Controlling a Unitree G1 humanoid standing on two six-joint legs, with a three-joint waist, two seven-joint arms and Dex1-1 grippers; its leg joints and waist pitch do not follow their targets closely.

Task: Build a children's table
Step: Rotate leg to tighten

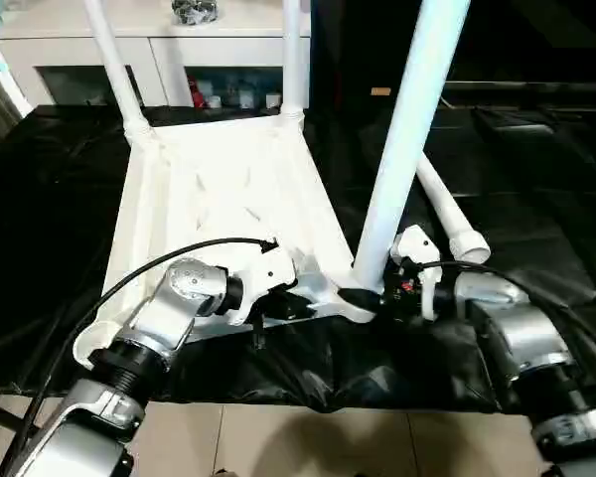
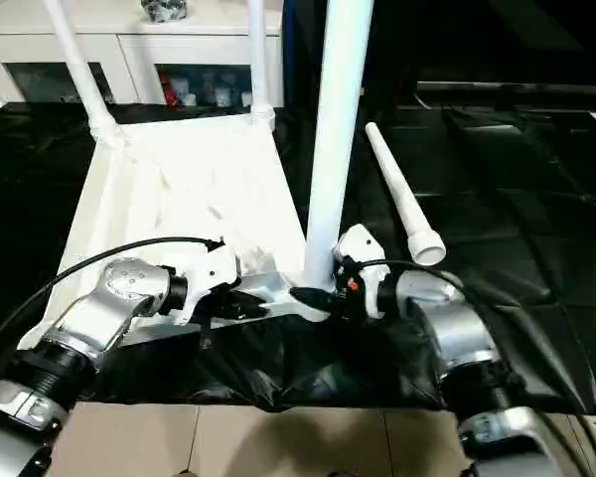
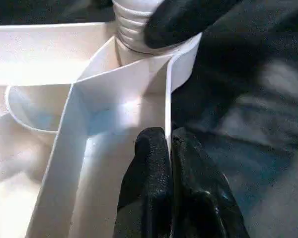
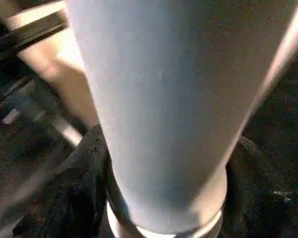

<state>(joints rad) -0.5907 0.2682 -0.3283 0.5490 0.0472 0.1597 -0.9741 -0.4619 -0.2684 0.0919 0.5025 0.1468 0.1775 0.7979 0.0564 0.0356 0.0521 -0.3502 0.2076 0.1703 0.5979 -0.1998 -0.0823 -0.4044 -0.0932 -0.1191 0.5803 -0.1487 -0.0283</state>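
Note:
The children's table top (image 1: 219, 189) lies upside down on a black sheet, ribbed side up. Two white legs (image 1: 114, 70) (image 1: 295, 60) stand upright in its far corner sockets. A third leg (image 1: 407, 129) stands upright at the near right corner, and my right gripper (image 1: 372, 296) is shut around its base, one black finger (image 4: 89, 173) on each side. My left gripper (image 3: 169, 148) is shut on the thin rim (image 3: 167, 99) of the top, just beside that corner socket. A loose leg (image 1: 452, 219) lies on the sheet to the right.
A white cabinet (image 1: 169, 50) with glass doors stands behind the table top. The black sheet (image 1: 536, 179) covers the work surface, with its front edge above tiled floor (image 1: 308, 437). A black cable (image 1: 129, 278) arcs over my left forearm.

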